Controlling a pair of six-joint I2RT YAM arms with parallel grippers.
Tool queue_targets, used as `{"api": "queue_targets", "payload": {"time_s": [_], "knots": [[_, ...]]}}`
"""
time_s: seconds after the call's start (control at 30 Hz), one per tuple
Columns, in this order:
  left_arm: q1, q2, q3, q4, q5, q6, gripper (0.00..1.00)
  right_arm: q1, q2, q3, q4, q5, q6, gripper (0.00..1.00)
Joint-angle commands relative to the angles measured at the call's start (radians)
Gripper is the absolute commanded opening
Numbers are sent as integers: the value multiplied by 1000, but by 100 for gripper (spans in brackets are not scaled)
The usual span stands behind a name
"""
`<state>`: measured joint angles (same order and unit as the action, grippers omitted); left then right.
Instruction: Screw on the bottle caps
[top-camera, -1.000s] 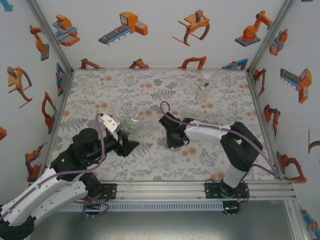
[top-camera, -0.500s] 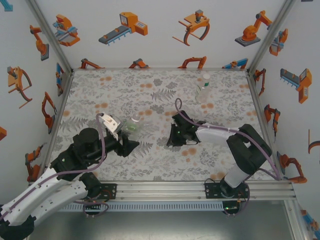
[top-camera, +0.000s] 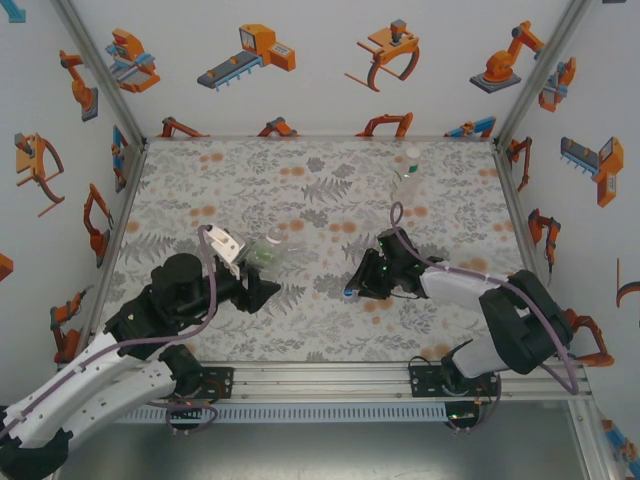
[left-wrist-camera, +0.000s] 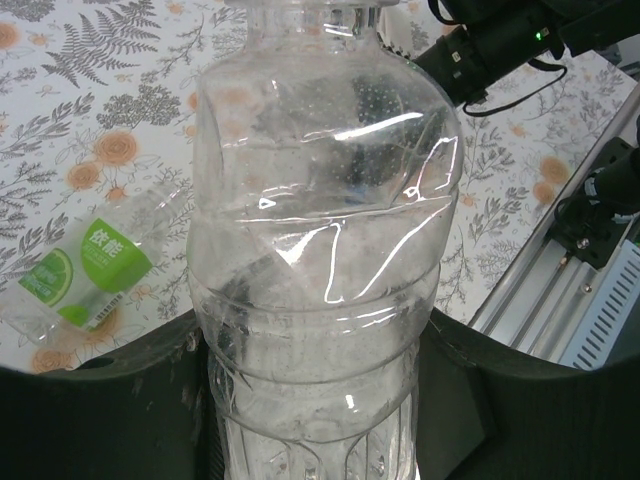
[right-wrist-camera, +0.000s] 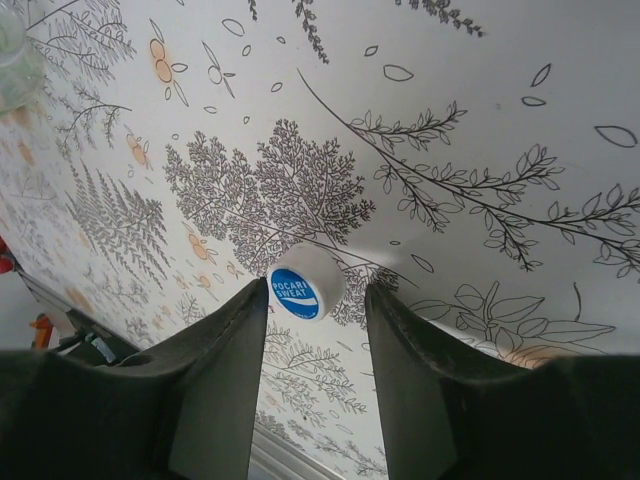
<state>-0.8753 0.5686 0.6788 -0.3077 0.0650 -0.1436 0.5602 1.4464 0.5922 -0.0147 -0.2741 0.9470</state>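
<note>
My left gripper (left-wrist-camera: 320, 405) is shut on the lower body of a clear colourless bottle (left-wrist-camera: 325, 210), which stands up from the fingers with its open neck at the top edge. In the top view this left gripper (top-camera: 258, 288) sits left of centre. A flattened bottle with a green label (left-wrist-camera: 90, 265) lies on the mat beside it. My right gripper (right-wrist-camera: 315, 295) is open and low over the mat. A white bottle cap with a blue top (right-wrist-camera: 303, 283) lies top up between the fingertips, against the left finger (right-wrist-camera: 235, 340). The top view has the right gripper (top-camera: 355, 288) at centre right. A third bottle (top-camera: 407, 182) stands capped at the back right.
The floral mat (top-camera: 300, 330) covers the table, enclosed by walls on three sides. An aluminium rail (top-camera: 330, 378) runs along the near edge with both arm bases on it. My right arm (left-wrist-camera: 500, 40) shows beyond the held bottle in the left wrist view.
The right gripper has moved to the right, away from the left-held bottle, and its jaws have opened, with the cap now between its fingertips. The left arm has barely moved.
</note>
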Motion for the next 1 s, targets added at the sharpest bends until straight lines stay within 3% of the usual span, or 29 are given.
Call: {"api": "queue_targets", "payload": {"time_s": [0.0,0.17,0.43,0.67,0.97], "knots": [[9,-2,24,26,11,0,0,-5,53,52,-195,116,-40,45],[9,-9,24,23,9,-2,0,15,140,216,-350,189,-106,45],[8,-7,19,28,8,-2,0,144,291,453,-566,307,-212,46],[9,-4,15,33,11,-2,0,235,339,515,-637,371,-222,46],[8,-1,11,41,14,-4,0,273,345,503,-608,417,-221,42]]}}
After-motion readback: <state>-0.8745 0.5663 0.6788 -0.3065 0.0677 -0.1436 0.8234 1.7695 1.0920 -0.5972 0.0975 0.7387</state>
